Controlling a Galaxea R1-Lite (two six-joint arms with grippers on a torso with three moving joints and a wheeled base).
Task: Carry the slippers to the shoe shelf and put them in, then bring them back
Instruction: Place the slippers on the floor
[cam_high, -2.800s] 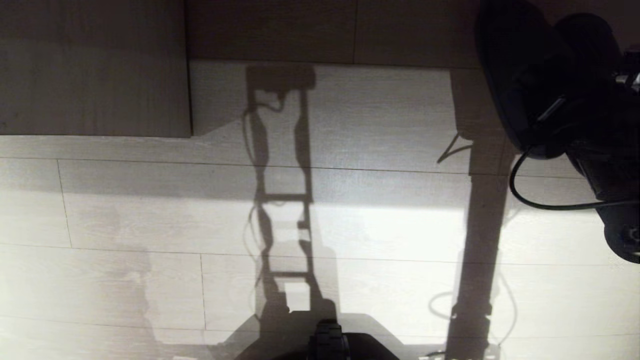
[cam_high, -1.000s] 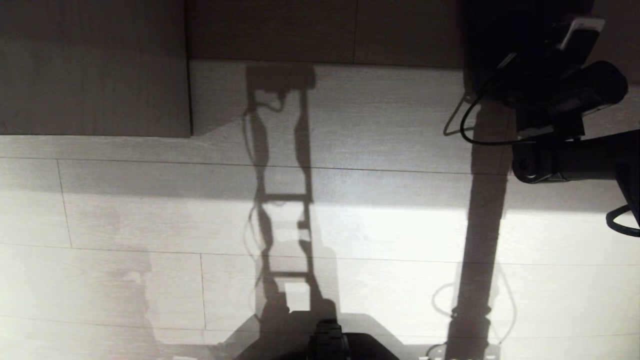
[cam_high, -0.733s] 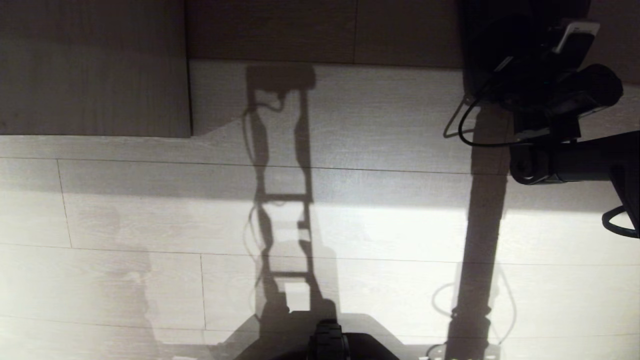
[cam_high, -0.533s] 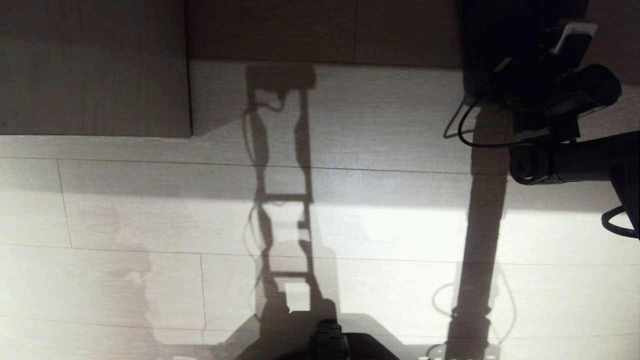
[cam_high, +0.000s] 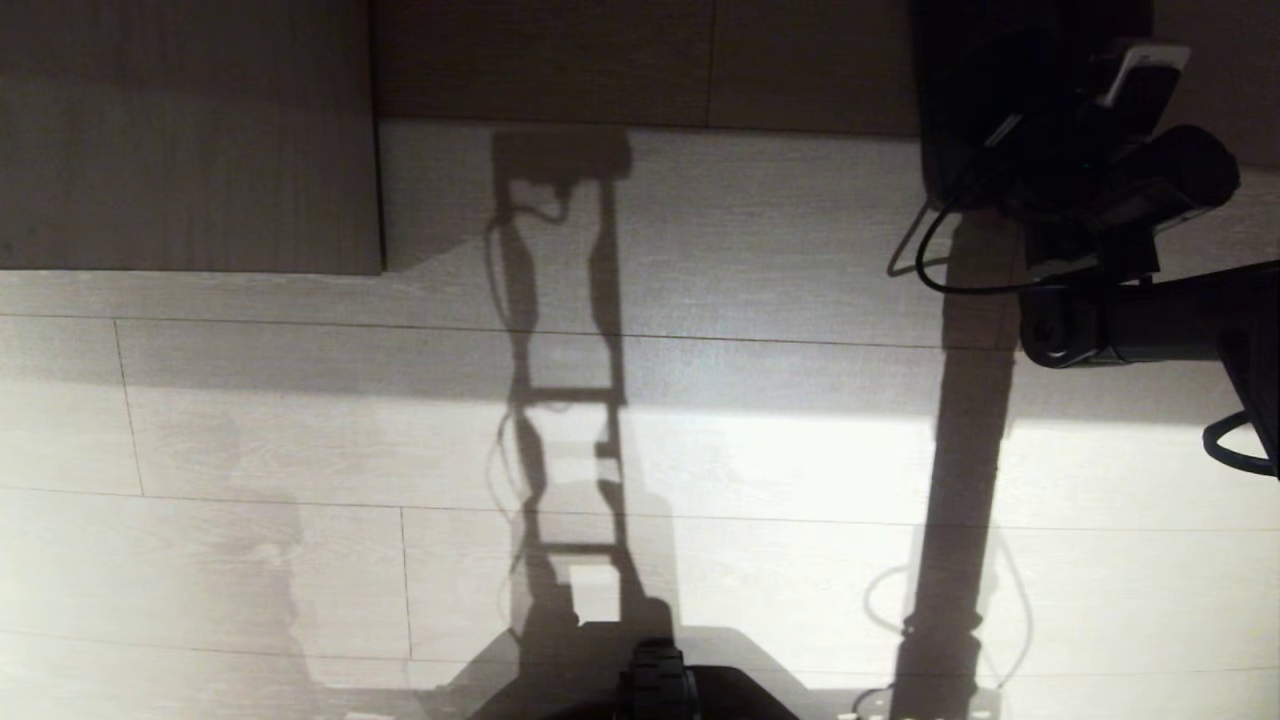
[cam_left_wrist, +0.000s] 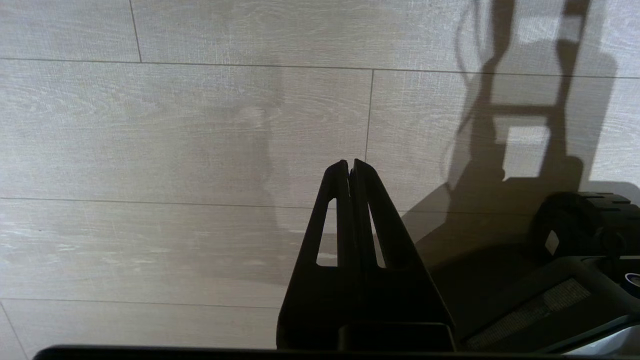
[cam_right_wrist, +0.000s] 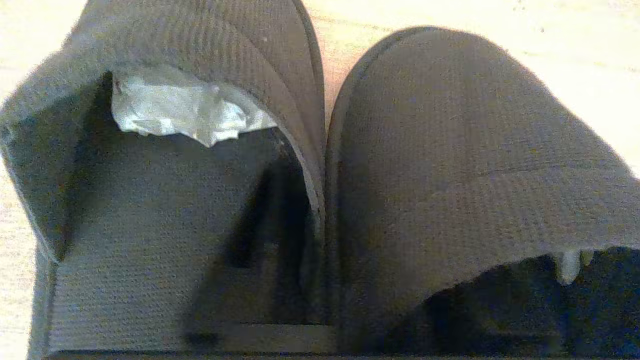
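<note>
Floor (cam_high: 760, 470): pale wood-look planks, fills most of head view, bright band across the middle, long shadows of the robot's frame running up it.

Shoe shelf (cam_high: 190, 140): beige wood panel at upper left of head view; darker recess runs along the top edge to the right of it. Cannot make out a divider from here.

Robot base (cam_high: 660, 690): dark, at bottom centre of head view.

Right arm (cam_high: 1150, 325): comes in from right edge, reaches to upper right corner, black cable looping beside it.

Slippers (cam_right_wrist: 450, 165): dark grey pair, side by side, inner edges touching, toes pointing away from the right wrist cam, soles flat on pale wood. In head view only a dark mass at upper right (cam_high: 985, 100), at the recess edge, partly behind the arm. Crumpled pale paper (cam_right_wrist: 175, 107) stuffed in toe of one slipper.

Right gripper (cam_right_wrist: 305, 280): down among the slippers, one dark finger (cam_right_wrist: 272, 225) inside the paper-stuffed slipper near its inner wall. Cannot tell if jaws are parted or clamped on fabric.

Left gripper (cam_left_wrist: 350, 167): parked low over bare floor, fingers pressed together, nothing between them.
</note>
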